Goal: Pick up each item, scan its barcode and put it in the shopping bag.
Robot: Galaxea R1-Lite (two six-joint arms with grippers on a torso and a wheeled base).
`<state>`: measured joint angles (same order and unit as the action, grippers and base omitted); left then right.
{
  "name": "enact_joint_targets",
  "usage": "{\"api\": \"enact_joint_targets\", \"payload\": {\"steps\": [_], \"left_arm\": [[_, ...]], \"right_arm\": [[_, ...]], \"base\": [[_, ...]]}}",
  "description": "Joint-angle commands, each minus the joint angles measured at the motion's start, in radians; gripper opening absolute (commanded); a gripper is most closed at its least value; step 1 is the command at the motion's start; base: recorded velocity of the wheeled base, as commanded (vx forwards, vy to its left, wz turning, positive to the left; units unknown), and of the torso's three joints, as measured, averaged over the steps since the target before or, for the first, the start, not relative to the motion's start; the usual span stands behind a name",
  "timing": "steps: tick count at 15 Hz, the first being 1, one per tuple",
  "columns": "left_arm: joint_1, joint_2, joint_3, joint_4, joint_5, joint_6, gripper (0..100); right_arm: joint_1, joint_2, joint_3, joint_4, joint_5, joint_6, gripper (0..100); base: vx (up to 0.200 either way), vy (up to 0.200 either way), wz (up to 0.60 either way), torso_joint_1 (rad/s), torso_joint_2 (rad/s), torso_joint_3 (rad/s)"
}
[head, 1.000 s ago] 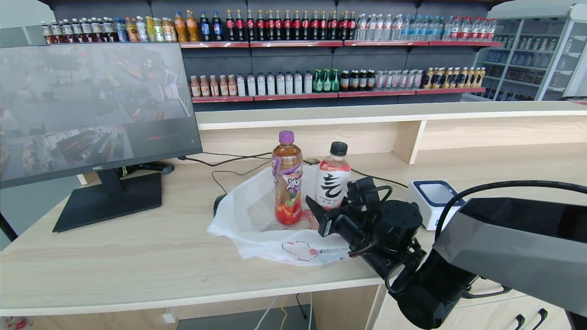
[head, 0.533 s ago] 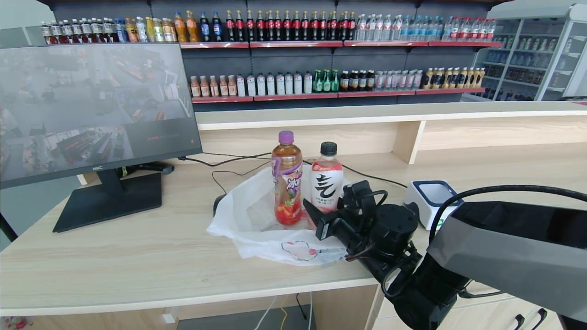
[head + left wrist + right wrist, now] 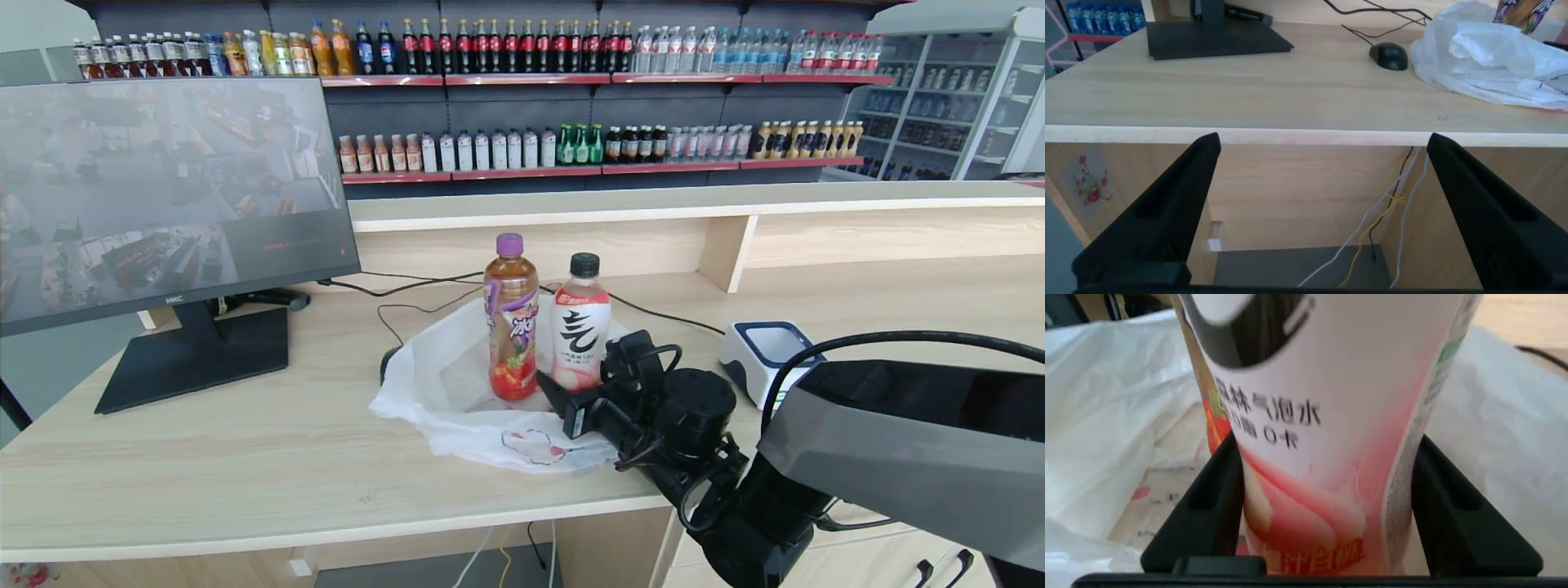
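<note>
Bottle with black cap [image 3: 580, 327], loose between the right hand's fingers, has shifted left over the shopping bag [image 3: 445, 384]; release is under way.

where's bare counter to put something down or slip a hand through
Widest bare patch: counter front, between monitor stand and bag, along the near edge. Another lies behind and right of the scanner. Crowded: the bag, with the purple-cap bottle and the white bottle loose between the right pincer's opening fingers; mouse and cables at its far side.
</note>
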<state>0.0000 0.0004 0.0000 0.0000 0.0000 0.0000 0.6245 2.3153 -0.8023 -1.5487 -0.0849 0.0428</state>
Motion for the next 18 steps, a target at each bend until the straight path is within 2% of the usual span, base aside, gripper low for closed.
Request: {"api": "enact_joint_targets", "payload": {"steps": [1,7,10,14,16,18], "left_arm": [[0.000,0.000,0.000,0.000,0.000,0.000,100],[0.000,0.000,0.000,0.000,0.000,0.000,100],[0.000,0.000,0.000,0.000,0.000,0.000,100],[0.000,0.000,0.000,0.000,0.000,0.000,100],[0.000,0.000,0.000,0.000,0.000,0.000,100],[0.000,0.000,0.000,0.000,0.000,0.000,100]], "right_arm": [[-0.017,-0.013,-0.005,-0.022,-0.001,0.000,100],[-0.019,-0.065,0.023,-0.022,-0.001,0.000,100],[-0.017,-0.143,0.078,-0.022,-0.003,-0.001,100],[-0.005,-0.392,0.321,-0.022,-0.004,-0.001,100],[0.031,-0.517,0.431,-0.022,-0.004,-0.004,100],[0.061,-0.677,0.595,-0.022,-0.004,-0.009,100]], "base": [[0.000,0.000,0.00,0.000,0.00,0.000],[0.000,0.000,0.00,0.000,0.00,0.000],[0.000,0.000,0.00,0.000,0.00,0.000],[0.000,0.000,0.00,0.000,0.00,0.000],[0.000,0.000,0.00,0.000,0.00,0.000],[0.000,0.000,0.00,0.000,0.00,0.000]]}}
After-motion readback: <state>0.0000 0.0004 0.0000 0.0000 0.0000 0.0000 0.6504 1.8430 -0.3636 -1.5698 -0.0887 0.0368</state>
